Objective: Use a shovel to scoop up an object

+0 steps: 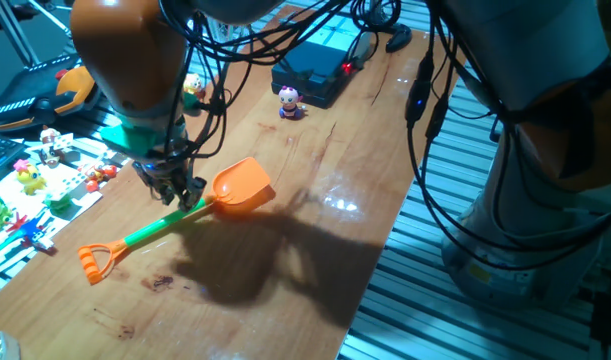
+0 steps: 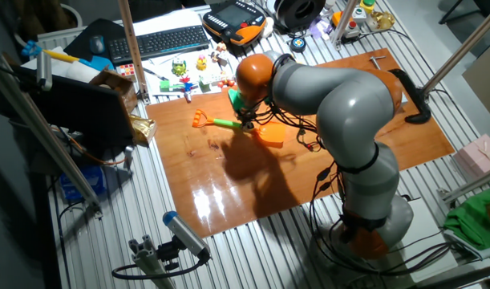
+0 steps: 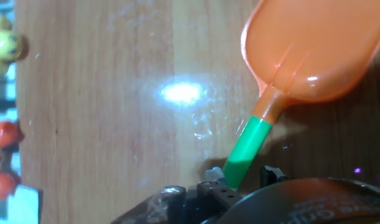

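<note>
Wooden bench [image 1: 315, 230], glossy, lamp glare near centre. Shovel [image 1: 175, 222] lying on the bench top, orange scoop blade [image 1: 241, 187] toward the middle of the bench, thin green shaft running back to an orange D-loop end [image 1: 95, 262] near the bench edge. Hand [image 1: 178, 194] lowered onto the green shaft just behind the blade, fingers either side of it and part open around the shaft. Hand view confirms: green shaft [image 3: 247, 149] entering between the dark finger parts at frame bottom, orange blade [image 3: 314, 50] above, hollow side up, nothing in it. Whether the blade touches the wood or sits slightly raised: cannot tell. Object [image 1: 290, 102], a tiny figurine with pink-purple head and pale face, upright on the bench well apart from the blade, further along toward the far end and just beside a dark box [image 1: 320, 70] with a small red light. Small toys [image 1: 45, 170] in rows on a white sheet off the bench edge, beside the hand; blurred red and yellow ones at the left edge in hand view. Other fixed view: arm [image 2: 341, 104] bent low over the bench, shovel [image 2: 236, 125] under it, keyboard [image 2: 160, 40] beyond the toys. Dark cables hanging off the arm above the wood.
</note>
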### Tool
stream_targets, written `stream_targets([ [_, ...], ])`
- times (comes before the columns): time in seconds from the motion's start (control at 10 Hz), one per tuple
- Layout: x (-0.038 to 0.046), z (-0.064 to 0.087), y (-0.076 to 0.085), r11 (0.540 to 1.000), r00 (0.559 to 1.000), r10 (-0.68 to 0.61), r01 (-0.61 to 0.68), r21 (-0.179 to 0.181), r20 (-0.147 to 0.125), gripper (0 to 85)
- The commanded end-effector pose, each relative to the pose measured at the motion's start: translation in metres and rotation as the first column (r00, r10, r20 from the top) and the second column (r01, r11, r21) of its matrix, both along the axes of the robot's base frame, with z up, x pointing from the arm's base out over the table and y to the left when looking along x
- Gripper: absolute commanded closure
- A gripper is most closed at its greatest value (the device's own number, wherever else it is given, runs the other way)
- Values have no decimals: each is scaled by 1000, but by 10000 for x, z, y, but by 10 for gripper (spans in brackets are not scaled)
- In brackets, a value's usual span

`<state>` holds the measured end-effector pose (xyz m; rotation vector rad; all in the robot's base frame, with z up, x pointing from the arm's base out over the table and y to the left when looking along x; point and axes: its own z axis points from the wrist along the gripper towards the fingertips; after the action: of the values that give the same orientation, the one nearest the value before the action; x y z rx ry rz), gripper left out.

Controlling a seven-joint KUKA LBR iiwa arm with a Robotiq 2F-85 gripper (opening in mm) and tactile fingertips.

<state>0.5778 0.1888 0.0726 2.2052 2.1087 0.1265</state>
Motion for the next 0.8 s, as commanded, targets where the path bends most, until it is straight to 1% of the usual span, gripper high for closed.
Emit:
stream_targets([
  [0.0, -7, 0, 8, 916, 916, -401, 401, -10, 1, 470],
  [0.1, -7, 0, 8, 923, 923, -383, 382, -39, -25, 470],
  [0.2, -7, 0, 8, 939, 935, -345, 345, -13, -80, 470],
  [0.3, -7, 0, 8, 947, 941, -319, 321, -8, -114, 470],
  [0.4, -7, 0, 8, 956, 948, -290, 293, 5, -135, 467],
  [0.5, -7, 0, 8, 963, 952, -266, 271, 12, -151, 453],
  [0.6, -7, 0, 8, 965, 953, -258, 263, 16, -159, 450],
  [0.7, -7, 0, 8, 963, 951, -266, 271, 12, -156, 447],
])
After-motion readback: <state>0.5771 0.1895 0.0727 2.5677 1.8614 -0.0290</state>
